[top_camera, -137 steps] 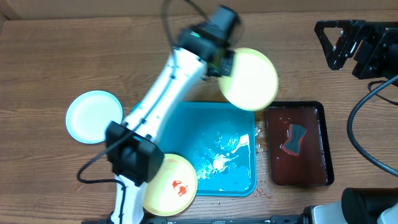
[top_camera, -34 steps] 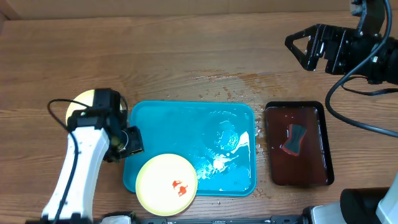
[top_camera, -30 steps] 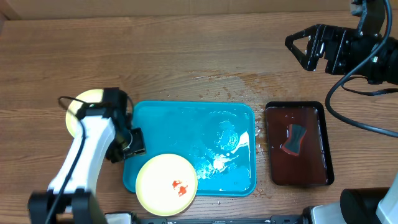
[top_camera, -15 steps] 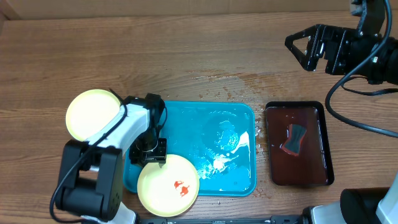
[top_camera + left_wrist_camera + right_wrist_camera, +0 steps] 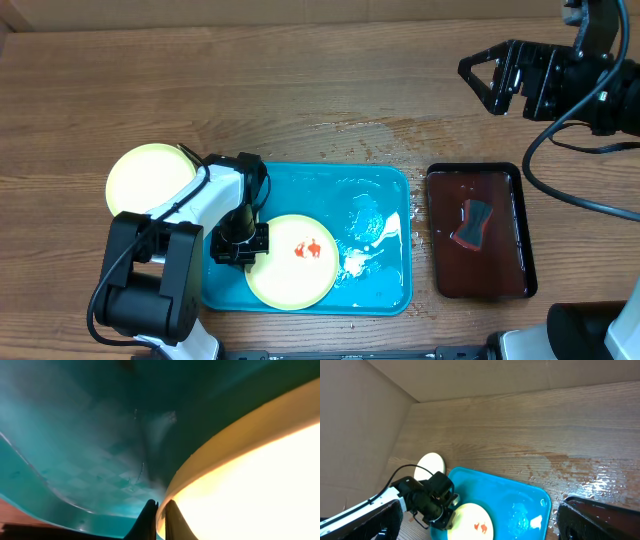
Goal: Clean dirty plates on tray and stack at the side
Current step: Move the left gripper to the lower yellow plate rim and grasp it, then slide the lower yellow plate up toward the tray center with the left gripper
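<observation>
Left arm point(image 5: 185, 210) folded tight at near left, wrist bent down, left gripper point(image 5: 247, 246) pointing low. Its fingers point(image 5: 148, 519) pinched together on the rim of a yellow plate point(image 5: 292, 274). Right arm point(image 5: 600, 95) at far right, raised. Right gripper point(image 5: 478, 88) faces left, jaws spread wide, holding nothing.

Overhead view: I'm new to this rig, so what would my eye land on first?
The turquoise tray at centre, wet and streaked white, with a smeared yellow plate showing red sauce inside it. The left gripper pinches that plate's rim. A clean yellow plate lies outside the tray, to its left.
</observation>
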